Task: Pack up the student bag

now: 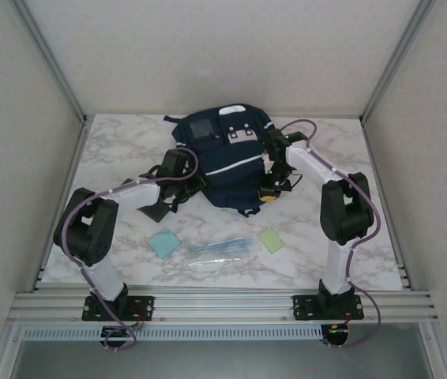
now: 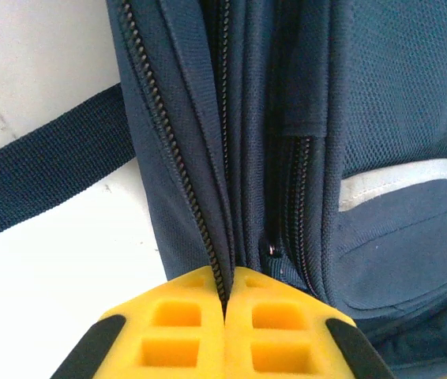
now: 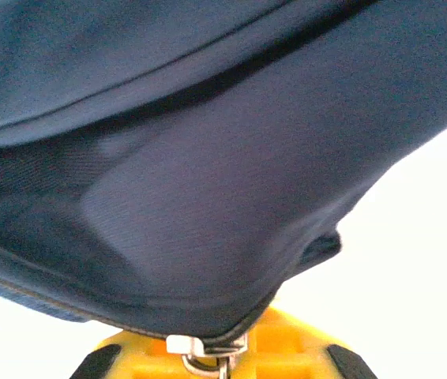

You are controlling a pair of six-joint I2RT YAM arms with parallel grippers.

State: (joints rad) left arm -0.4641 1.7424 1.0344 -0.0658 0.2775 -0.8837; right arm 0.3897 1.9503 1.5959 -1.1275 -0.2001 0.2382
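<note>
- Lying far on the white marble worktop (image 1: pixel 113 154), the large dark navy fabric student bag (image 1: pixel 227 158) is held from both sides.
- Its left zipper edge (image 2: pixel 178 170) is pinched by the left hand (image 2: pixel 225 296), its metal zipper pull (image 3: pixel 187 345) by the right hand (image 3: pixel 222 359).

Bag (image 1: pixel 225 154) on table (image 1: pixel 129 150), rear centre. Left gripper (image 2: pixel 226 300) at bag's left edge, right gripper (image 3: pixel 222 351) at its right edge. In front of bag, a row: pad (image 1: pixel 164 242) left, packet (image 1: pixel 219 249) middle, second pad (image 1: pixel 271 239) right.
</note>
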